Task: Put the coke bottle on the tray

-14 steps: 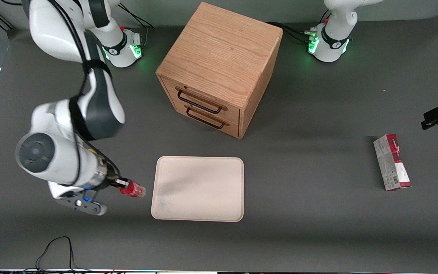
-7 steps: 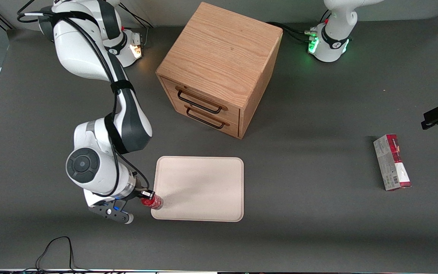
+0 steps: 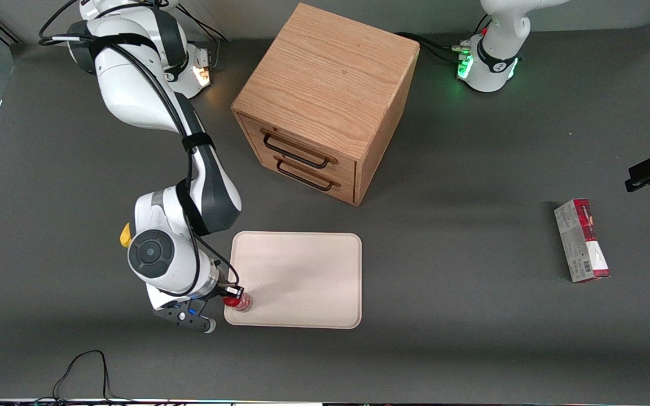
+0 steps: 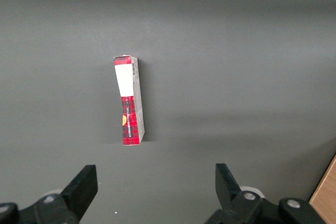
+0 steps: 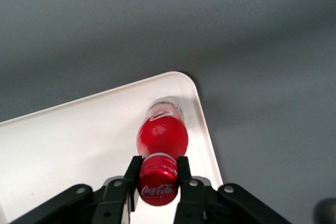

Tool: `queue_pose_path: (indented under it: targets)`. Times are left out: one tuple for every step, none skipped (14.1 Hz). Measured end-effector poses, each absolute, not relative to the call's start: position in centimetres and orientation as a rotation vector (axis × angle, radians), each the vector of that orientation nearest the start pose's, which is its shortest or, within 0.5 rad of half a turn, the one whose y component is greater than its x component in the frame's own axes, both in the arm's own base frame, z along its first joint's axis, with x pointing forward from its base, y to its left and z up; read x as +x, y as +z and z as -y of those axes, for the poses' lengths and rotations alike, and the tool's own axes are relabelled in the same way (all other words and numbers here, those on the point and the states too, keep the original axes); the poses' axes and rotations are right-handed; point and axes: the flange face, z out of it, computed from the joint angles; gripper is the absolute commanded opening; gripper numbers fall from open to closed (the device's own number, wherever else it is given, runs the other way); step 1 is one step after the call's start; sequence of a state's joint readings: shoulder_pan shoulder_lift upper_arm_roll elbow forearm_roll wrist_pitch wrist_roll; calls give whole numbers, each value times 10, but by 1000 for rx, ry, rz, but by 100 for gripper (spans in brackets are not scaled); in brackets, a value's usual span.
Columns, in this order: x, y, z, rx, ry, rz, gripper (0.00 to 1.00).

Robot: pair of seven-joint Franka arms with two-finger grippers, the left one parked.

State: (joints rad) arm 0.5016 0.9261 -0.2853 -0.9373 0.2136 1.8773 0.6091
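The work surface is a dark grey matte table (image 3: pixel 471 338) with no visible pattern. A black cable (image 3: pixel 79 369) lies on it near the edge closest to the front camera. A pale strip of floor or wall shows along the edge farthest from that camera.

A wooden two-drawer cabinet (image 3: pixel 325 101) stands on the table, farther from the front camera than the tray (image 3: pixel 302 276). Its drawer fronts carry dark loop handles and face obliquely toward the working arm's end of the table. A red-and-grey carton (image 3: pixel 582 241) lies flat toward the parked arm's end of the table. A small yellow object (image 3: pixel 125 234) shows beside the working arm's wrist, partly hidden.

The tray is beige, rectangular, with rounded corners and a low rim, and lies flat in front of the cabinet.

The gripper (image 5: pixel 159 177) is positioned over the tray corner nearest the front camera, toward the working arm's end. Its two black fingers (image 5: pixel 132 174) are closed narrow on the red cap of the coke bottle (image 5: pixel 161 137).

The bottle's long axis is close to vertical: cap up at the gripper, clear base down toward the tray surface, just inside the corner rim. Whether the base touches the tray cannot be determined.
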Motion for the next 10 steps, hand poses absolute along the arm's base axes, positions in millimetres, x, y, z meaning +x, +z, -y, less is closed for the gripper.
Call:
queue_pose_path:
  targets:
    - [737,331,-269,-3099,-70,-529,99]
    - [736,330,-269,-3099,-70,-530,100]
    - [737,330,-269,-3098,-74,-530,100]
    - [737,332,-270,-3096,-78,-530,100]
    - [737,334,-270,-3094,-83,-529,100]
    - [738,335,-270,-3093,-86,-529,100]
    - [738,335,-270,-3093,-88,-529,100]
    - [738,337,-270,-3092,-92,-530,100]
    - [739,340,-270,-3091,-100,-531,100]
    - [739,348,-268,-3092,-101,-533,100]
